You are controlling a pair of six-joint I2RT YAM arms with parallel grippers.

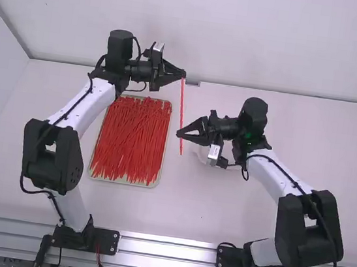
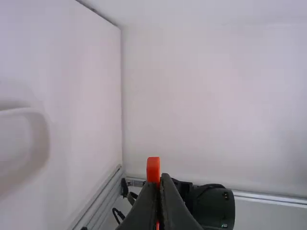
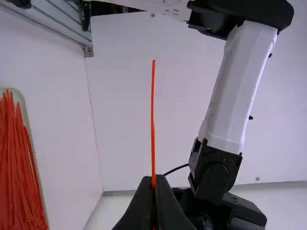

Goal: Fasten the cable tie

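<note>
Where right gripper (image 1: 179,133) pinches, cable tie (image 1: 182,108) visible.

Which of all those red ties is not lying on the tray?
The single red tie, held up between the left gripper and the right gripper, beside the tray. The other ties lie heaped on it.

Left arm (image 1: 80,104): stood at the desk's near edge, stretched up the left side, wrist turned toward the middle.
Left gripper (image 1: 181,74): hung by the far edge near its middle, pointing right, fingers (image 2: 144,203) pressed together on one end of the cable tie (image 1: 183,111).
Right arm (image 1: 272,175): reached from the near edge toward the desk's middle, elbow low.
Right gripper (image 1: 180,132): pointed left, fingers (image 3: 165,201) pinched on the tie's other end, well apart from the left gripper.
</note>
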